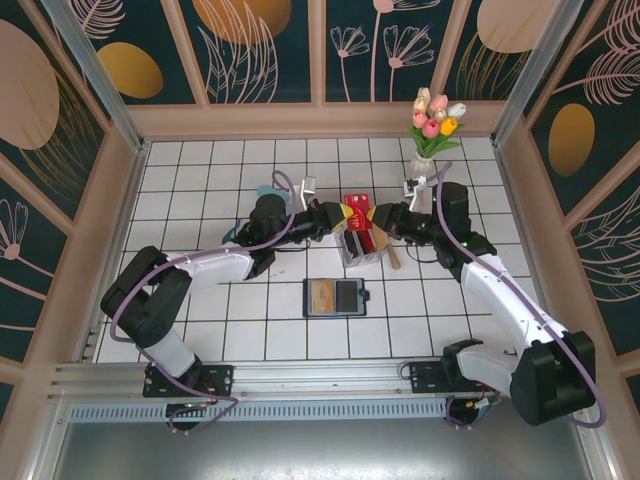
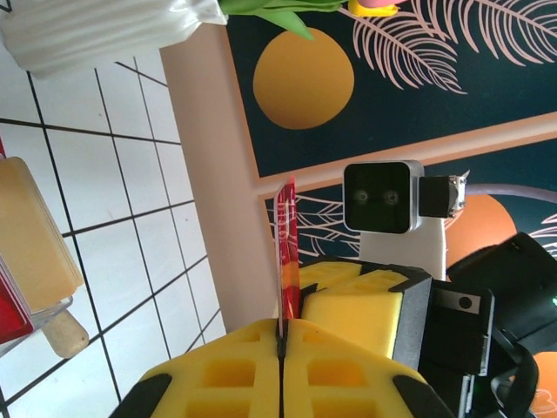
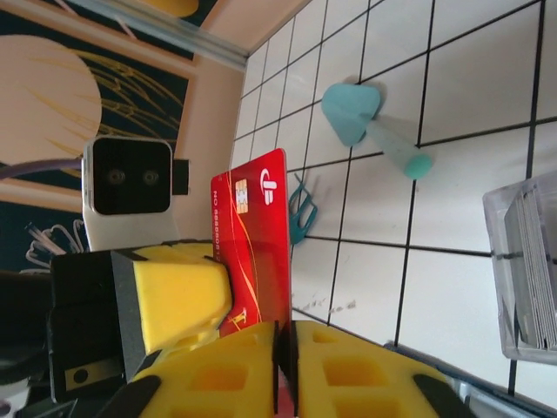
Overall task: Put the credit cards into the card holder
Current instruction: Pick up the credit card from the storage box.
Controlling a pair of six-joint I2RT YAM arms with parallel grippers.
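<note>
Left gripper (image 2: 281, 335): jaws pressed together, pinching the red card (image 2: 285, 252) by its lower edge. The card stands straight up out of the fingertips and is seen edge-on from this wrist.
Right gripper (image 3: 285, 344): jaws parted only a crack, a dark slot wider than the card. The card's lower edge sits in that slot, and I cannot tell whether either pad touches it.
Red card: between the two grippers where they meet nose to nose over the table. It is upright, and its chip and logo face the right wrist camera.
Fingers across the card: one yellow finger (image 3: 178, 296) of the left gripper lies against the card's printed face. From the left wrist, a right gripper finger (image 2: 357, 305) shows just behind the card.
Card holder (image 1: 337, 297): lies open and flat on the tiles, on the arm-base side of both grippers and well apart from them. One half looks tan and the other dark; I cannot tell what fills it.
Clear rack (image 1: 362, 248): just under the meeting fingertips, between them and the card holder.
Wooden tool with a rounded handle: lies beside the rack, to the left of the left gripper in its wrist view.
Teal toy (image 3: 365, 122): lies on the tiles beyond the right gripper's fingertips, apart from the card.
Vase of tulips (image 1: 433, 130): at the far wall, behind the right gripper.
</note>
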